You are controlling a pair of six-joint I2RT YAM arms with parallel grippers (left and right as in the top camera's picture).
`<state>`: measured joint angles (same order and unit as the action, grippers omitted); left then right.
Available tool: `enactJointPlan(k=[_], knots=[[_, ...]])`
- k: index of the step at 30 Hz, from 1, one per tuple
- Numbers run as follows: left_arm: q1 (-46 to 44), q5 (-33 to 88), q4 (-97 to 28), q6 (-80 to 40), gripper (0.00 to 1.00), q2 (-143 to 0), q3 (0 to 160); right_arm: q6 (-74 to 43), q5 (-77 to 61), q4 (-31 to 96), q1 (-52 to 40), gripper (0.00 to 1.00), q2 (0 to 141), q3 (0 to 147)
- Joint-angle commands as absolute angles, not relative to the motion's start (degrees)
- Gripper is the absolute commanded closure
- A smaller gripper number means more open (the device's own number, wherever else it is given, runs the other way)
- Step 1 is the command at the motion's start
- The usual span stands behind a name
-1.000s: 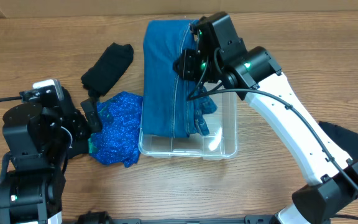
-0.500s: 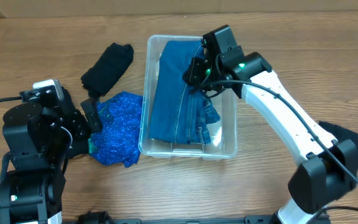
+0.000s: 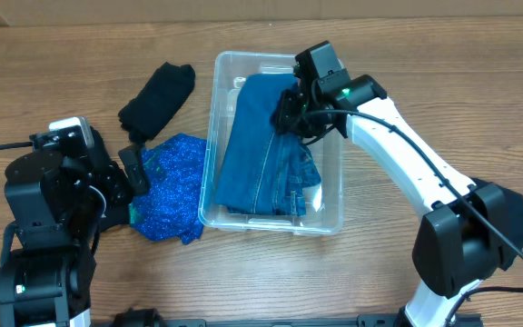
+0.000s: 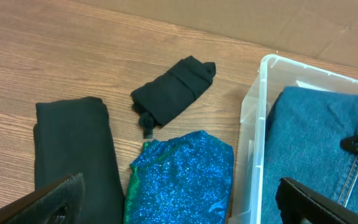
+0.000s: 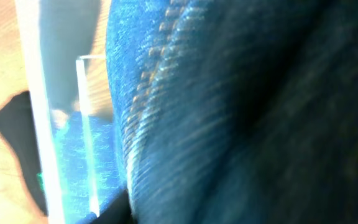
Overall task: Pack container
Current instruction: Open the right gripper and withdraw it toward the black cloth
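The clear container (image 3: pixel 330 196) stands mid-table with folded blue jeans (image 3: pixel 257 154) lying inside it. My right gripper (image 3: pixel 287 113) is down on the far right part of the jeans, its jaws hidden among the denim. The right wrist view is blurred and filled with the jeans (image 5: pixel 229 112), with the container wall (image 5: pixel 42 124) at its left. My left gripper (image 3: pixel 133 171) hangs open and holds nothing, just left of the container over a sparkly blue cloth (image 3: pixel 175 186). In the left wrist view the left gripper (image 4: pixel 179 205) spans that sparkly cloth (image 4: pixel 182 174) beside the container rim (image 4: pixel 260 93).
A folded black cloth (image 3: pixel 157 95) lies at the back left of the container. Another black cloth (image 4: pixel 73 155) lies under my left arm. A dark cloth (image 3: pixel 507 204) sits by the right arm's base.
The jeans, held up above the container a second ago, have come down inside it. My right gripper moved lower with them. The left arm is still.
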<state>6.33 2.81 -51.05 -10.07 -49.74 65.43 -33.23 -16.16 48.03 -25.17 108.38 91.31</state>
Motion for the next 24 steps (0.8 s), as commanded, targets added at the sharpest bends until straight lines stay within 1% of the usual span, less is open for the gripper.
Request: enactJointPlan(k=[1,3,4,7,11,15,17,18,19,20,21,22,24], knots=[[5.9,2.4,-50.8,-8.8,0.00,-49.4,66.8,-26.3,-12.6,48.2,-24.9,0.50,107.5,91.5],[5.9,2.4,-50.8,-8.8,0.00,-49.4,66.8,-23.2,-10.6,49.1,-24.9,0.47,107.5,91.5],[5.9,2.4,-50.8,-8.8,0.00,-49.4,66.8,-21.7,-9.1,49.5,-24.9,0.43,107.5,91.5],[5.9,2.4,-50.8,-8.8,0.00,-49.4,66.8,-15.9,-5.4,51.9,-24.9,0.42,107.5,92.0],[5.9,2.4,-50.8,-8.8,0.00,-49.4,66.8,-11.8,1.5,59.1,-24.9,0.44,106.8,95.9],[5.9,2.4,-50.8,-8.8,0.00,-49.4,66.8,-11.9,9.6,64.0,-24.9,0.39,103.9,101.2],[5.9,2.4,-50.8,-8.8,0.00,-49.4,66.8,-11.9,11.9,64.9,-24.8,0.33,101.8,103.7],[5.9,2.4,-50.8,-8.8,0.00,-49.4,66.8,-11.9,12.5,65.3,-24.6,0.26,100.2,105.2],[5.9,2.4,-50.8,-8.8,0.00,-49.4,66.8,-12.0,12.4,65.3,-24.0,0.17,98.3,106.2],[5.9,2.4,-50.8,-8.8,0.00,-49.4,66.8,-12.2,12.4,65.0,-23.3,0.12,96.6,106.6],[5.9,2.4,-50.8,-8.8,0.00,-49.4,66.8,-13.3,12.4,64.6,-22.0,0.03,94.6,106.7],[5.9,2.4,-50.8,-8.8,0.00,-49.4,66.8,-14.9,12.4,64.7,-20.4,0.00,92.9,106.6],[5.9,2.4,-50.7,-8.8,0.00,-49.4,66.8,-18.6,12.2,65.9,-15.8,0.00,90.1,106.6]])
